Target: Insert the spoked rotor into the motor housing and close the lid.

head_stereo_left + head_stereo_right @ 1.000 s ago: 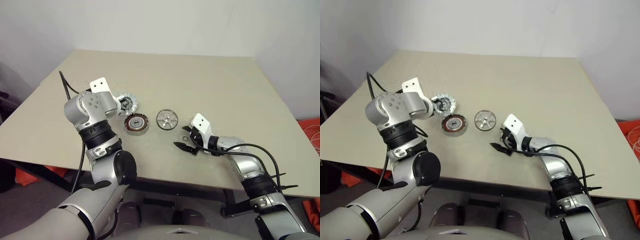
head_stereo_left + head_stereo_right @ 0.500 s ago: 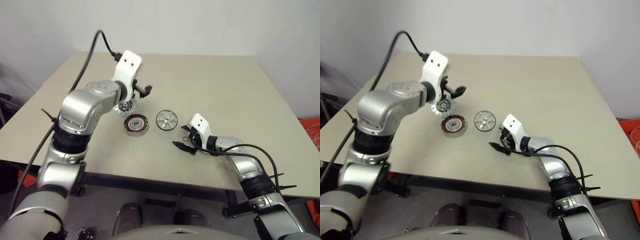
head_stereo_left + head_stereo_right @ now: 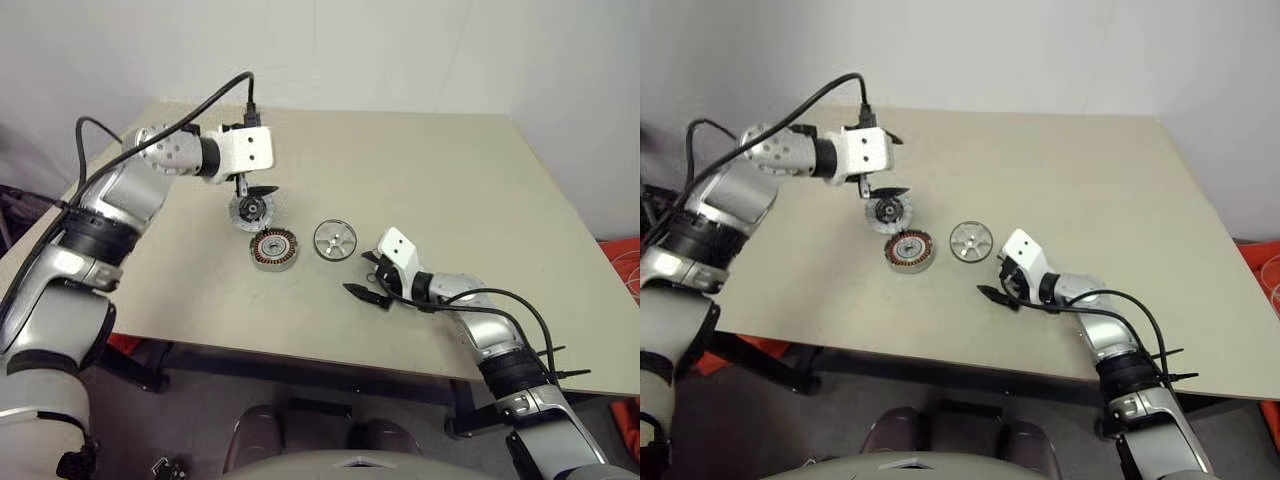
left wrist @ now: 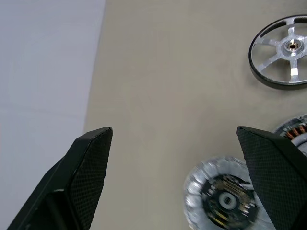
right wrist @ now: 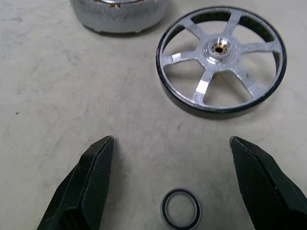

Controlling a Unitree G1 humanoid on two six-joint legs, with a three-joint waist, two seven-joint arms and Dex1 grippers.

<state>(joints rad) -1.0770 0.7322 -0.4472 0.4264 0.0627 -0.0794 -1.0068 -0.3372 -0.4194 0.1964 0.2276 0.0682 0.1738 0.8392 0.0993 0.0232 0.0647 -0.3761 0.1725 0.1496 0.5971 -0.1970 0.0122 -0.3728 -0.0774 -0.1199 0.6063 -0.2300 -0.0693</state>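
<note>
Right wrist view showed you the spoked rotor [image 5: 221, 61] lying flat at upper right, just beyond the right gripper [image 5: 172, 187], whose jaws stood released and empty, nearer it than the left gripper [image 3: 256, 190], likewise spread empty.

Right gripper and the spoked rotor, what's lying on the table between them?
A small black ring lies on the table, just ahead of the open right gripper and short of the spoked rotor, clearest in the right wrist view.

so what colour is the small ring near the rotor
Black; the small ring shows best in the right wrist view.
</note>
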